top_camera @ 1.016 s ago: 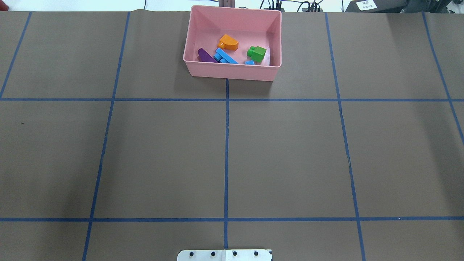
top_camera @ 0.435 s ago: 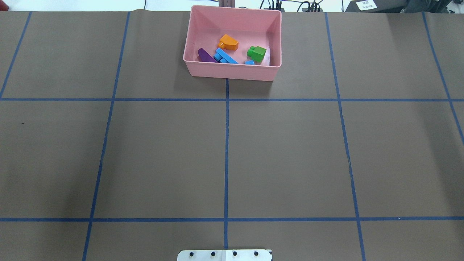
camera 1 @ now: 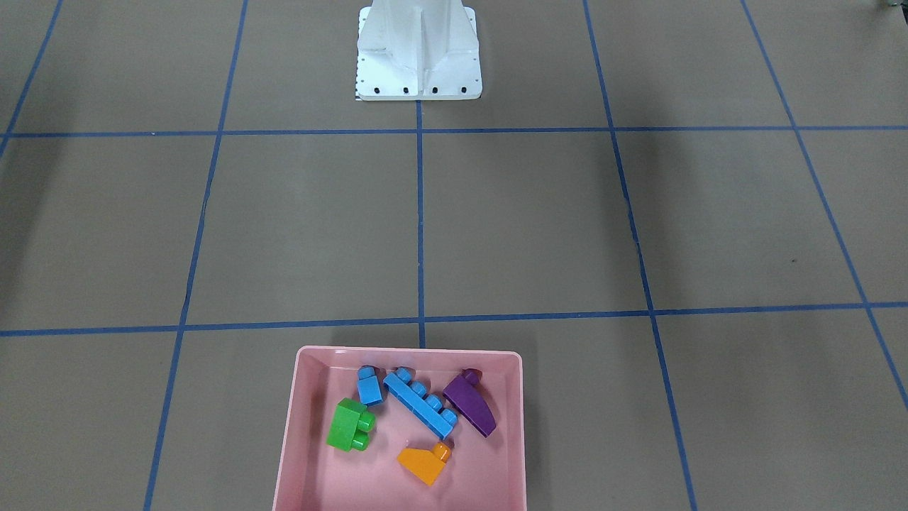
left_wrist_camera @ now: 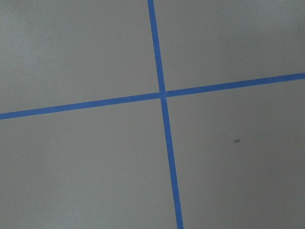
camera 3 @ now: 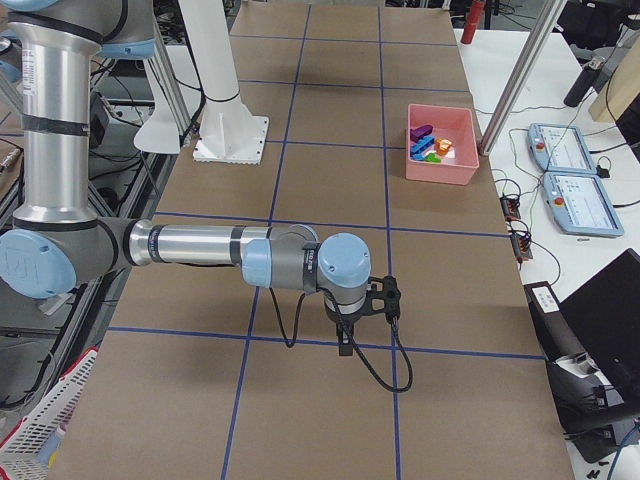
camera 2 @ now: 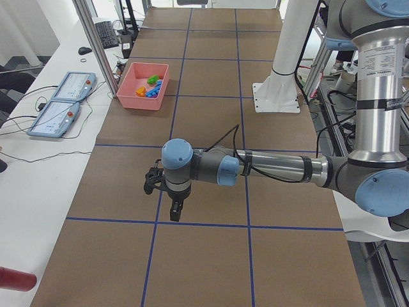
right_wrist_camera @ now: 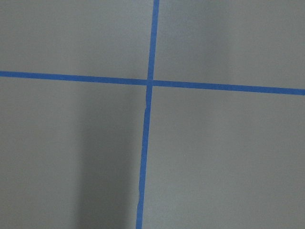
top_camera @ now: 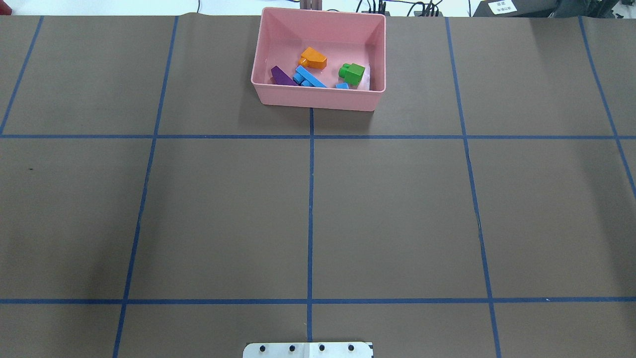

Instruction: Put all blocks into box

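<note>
Nearest the robot, the white base (top_camera: pixel 308 349) is bolted to the brown table (top_camera: pixel 397 209), on the centre line of the blue tape grid (top_camera: pixel 310 199).

Left arm: stretched out level over the table's left end. The left gripper (camera 2: pixel 174 210) points straight down above a tape line and is clear of the surface. It shows only from the side, so I cannot tell whether the fingers are parted or closed. Its wrist camera shows bare table and a tape crossing.

Right arm: the same posture at the opposite end. The right gripper (camera 3: pixel 345 342) points down near a tape line. Its finger state cannot be judged either. Both grippers are well apart from the box.

Far edge, centre: the pink box (top_camera: pixel 318 101) sits across the centre tape line. All five blocks lie inside.
- The small blue block (camera 1: pixel 369 388) lies by the robot-side wall.
- The long blue block (camera 1: pixel 421 406) lies diagonally just beside it.
- The purple wedge (camera 1: pixel 470 408) lies close along the long blue block's other side. Contact cannot be determined.
- The green block (camera 1: pixel 347 426) lies on its side just beside the small blue block.
- The orange block (camera 1: pixel 423 463) lies farthest from the robot, near the long blue block's end.

Beyond the table, two teach pendants (camera 2: pixel 64 99) lie on a white bench.
</note>
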